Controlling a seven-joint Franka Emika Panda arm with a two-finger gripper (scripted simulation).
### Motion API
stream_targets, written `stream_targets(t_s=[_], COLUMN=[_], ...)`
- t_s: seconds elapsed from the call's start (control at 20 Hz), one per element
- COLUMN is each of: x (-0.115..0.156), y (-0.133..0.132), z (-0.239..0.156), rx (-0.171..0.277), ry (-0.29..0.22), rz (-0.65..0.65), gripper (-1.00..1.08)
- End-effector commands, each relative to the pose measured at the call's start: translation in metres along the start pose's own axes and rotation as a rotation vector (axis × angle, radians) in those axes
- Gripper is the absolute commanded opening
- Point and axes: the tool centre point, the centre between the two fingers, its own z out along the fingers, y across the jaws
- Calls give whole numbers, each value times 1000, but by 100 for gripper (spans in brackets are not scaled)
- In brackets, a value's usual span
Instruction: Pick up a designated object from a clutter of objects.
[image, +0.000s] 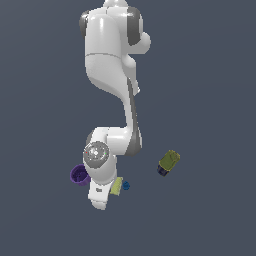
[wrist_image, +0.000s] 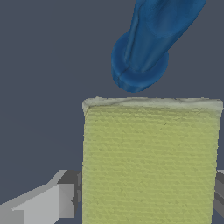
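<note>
My gripper (wrist_image: 148, 199) is positioned around the yellow-green block (wrist_image: 151, 162). In the wrist view, one finger (wrist_image: 65, 201) stands against one side edge of the block and the other finger (wrist_image: 220, 197) shows at the opposite edge, so the block fills the space between the jaws. Both pads appear to touch the block's sides; I judge the jaws closed on it at a wide setting equal to the block's width.

The block's broad, textured face is turned toward the wrist camera, with its pale upper rim visible as a thin band. Just beyond that rim lies the blue cone (wrist_image: 146, 43), its round base toward the block and near it, but apart.

In the exterior view, my hand (image: 100, 192) points downward over the grey floor (image: 210, 220). The block appears there as a narrow yellow-green strip (image: 116, 186) against the hand's side toward the exterior view's right. The blue cone (image: 126, 186) sits just beside that strip. The purple cup (image: 79, 175) is on the hand's other side, partly hidden by the wrist. The olive cylinder with a dark blue end (image: 168, 162) lies well apart, toward the exterior view's right.
</note>
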Motion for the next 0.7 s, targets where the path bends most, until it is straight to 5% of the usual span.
stream_targets(t_s=[0.0, 0.65], x=[0, 11], y=[0, -13], z=[0, -17], rx=[0, 0], ry=[0, 0], rz=[0, 0], gripper=[-100, -100])
